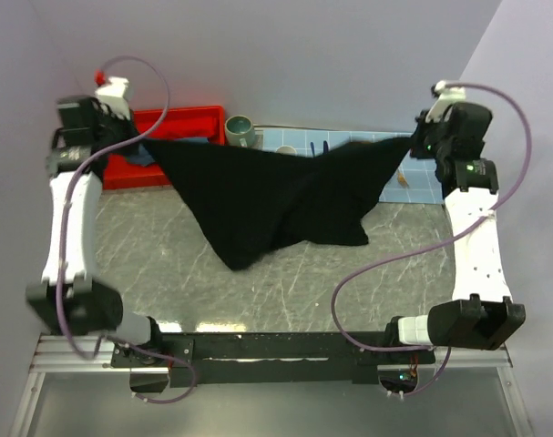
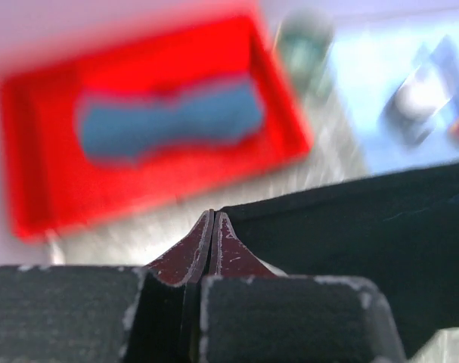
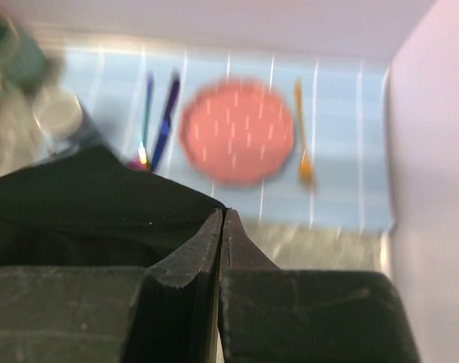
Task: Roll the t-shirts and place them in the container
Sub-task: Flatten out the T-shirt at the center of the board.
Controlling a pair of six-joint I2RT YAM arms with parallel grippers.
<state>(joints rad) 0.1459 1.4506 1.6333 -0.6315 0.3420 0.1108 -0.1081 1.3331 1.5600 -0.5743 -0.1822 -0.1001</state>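
Note:
The black t-shirt (image 1: 267, 196) hangs stretched between my two grippers above the grey table, its lower part sagging to a point near the middle. At the shirt's left corner, beside the red tray, my left gripper (image 1: 147, 143) is shut on the cloth; the left wrist view shows its jaws (image 2: 214, 217) pressed together at the edge of the black t-shirt (image 2: 365, 227). My right gripper (image 1: 413, 142) is shut on the right corner, with its tips (image 3: 222, 215) closed against the black cloth (image 3: 85, 204). A slate-blue rolled t-shirt (image 2: 169, 122) lies in the tray.
The red tray (image 1: 187, 121) stands at the back left with a green mug (image 1: 240, 130) beside it. A blue-checked placemat (image 3: 342, 113) at the back right carries a pink plate (image 3: 237, 132), an orange spoon (image 3: 303, 144), blue cutlery (image 3: 165, 121) and a white cup (image 3: 57, 113). Walls close in the back and the right.

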